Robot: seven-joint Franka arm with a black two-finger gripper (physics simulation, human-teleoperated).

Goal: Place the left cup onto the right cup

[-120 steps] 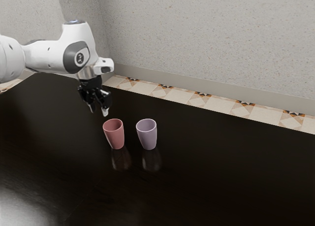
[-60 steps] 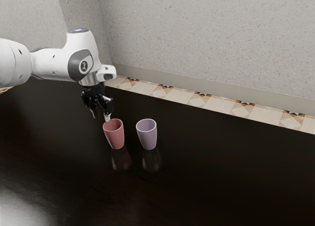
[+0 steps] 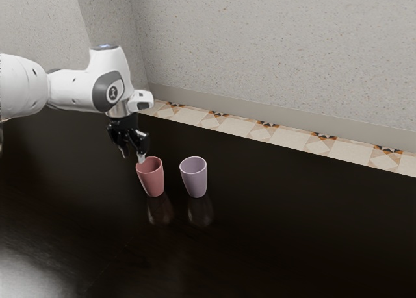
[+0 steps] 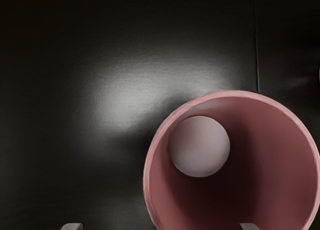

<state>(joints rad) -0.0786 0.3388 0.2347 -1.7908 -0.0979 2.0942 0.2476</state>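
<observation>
A dark shiny table point(image 3: 292, 239) stands by a grey wall point(image 3: 273, 45); in the exterior view the pink cup point(image 3: 151, 176) stands upright just beside the purple cup point(image 3: 194, 176), and the black gripper point(image 3: 131, 155) hangs open right over the pink cup's rim. In the wrist view, one of the fingertips point(image 4: 71, 225) is outside the pink cup point(image 4: 260, 165) and the other is over its inside. The cup looks light, hard and slippery, so pinching its thin wall at the rim seems best.

white rounded arm point(image 3: 65, 90) with grey joint caps, black gripper point(image 3: 131, 154)
</observation>
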